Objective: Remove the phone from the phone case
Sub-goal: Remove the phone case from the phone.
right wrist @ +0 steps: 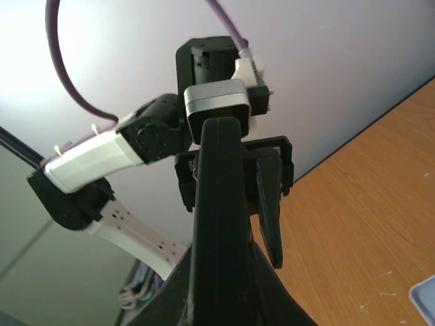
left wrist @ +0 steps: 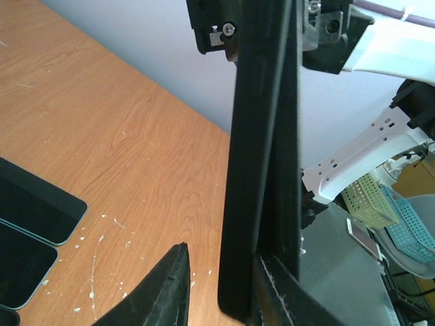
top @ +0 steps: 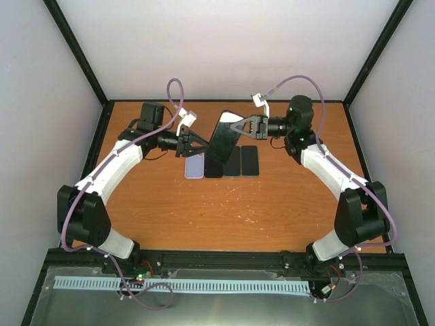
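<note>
above the table (top: 272, 210), clamps the raised phone case (left wrist: 262, 170) in the right gripper (top: 235, 126), straddles its edge with left gripper (top: 203, 144) parted; extraction stage, next needs that grip closed, case peeled off phone (top: 224, 134).

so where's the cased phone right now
In the top view the cased phone stands tilted at centre back of the table, between the left gripper and the right gripper, over the row of phones lying flat.

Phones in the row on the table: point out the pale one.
The leftmost phone. It is a pale lavender-white, while the three dark phones to its right are black or near black.
</note>
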Tool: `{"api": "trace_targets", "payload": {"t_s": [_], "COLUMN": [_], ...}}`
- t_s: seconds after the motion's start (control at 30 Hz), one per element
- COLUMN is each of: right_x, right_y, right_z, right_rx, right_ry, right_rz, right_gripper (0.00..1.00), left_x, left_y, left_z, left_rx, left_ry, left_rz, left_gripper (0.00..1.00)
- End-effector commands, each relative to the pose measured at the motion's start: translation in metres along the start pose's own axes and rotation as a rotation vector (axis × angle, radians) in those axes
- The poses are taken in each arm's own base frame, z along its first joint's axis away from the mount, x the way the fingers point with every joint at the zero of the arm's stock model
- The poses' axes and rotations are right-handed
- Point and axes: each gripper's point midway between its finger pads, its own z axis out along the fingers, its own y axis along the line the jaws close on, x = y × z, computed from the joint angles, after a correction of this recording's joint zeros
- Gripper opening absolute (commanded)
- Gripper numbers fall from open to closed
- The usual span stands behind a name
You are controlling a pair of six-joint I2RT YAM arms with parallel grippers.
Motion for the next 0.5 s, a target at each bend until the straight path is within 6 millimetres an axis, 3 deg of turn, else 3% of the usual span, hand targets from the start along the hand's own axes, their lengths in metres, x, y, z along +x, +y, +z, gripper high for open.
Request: {"api": "trace_targets", "payload": {"t_s": [0.0,0.47], "right_x": [0.023,0.045], "right_y": [0.052,0.049], "right_z": [0.032,0.058], "right_rx": [-0.081,-0.147], "right_ry": [0.144,0.22], "right_rz": [-0.158,-0.125], "right_gripper": [0.03,0.03], "left_x": [-0.018,-0.041], "left_y": [-0.003,-0.063], "left_z": [0.011,0.022], "left_rx": [-0.026,0.157], "left_ry": [0.0,-0.024], "left_rz": [0.108,0.216], "left_gripper": [0.25,0.22]}}
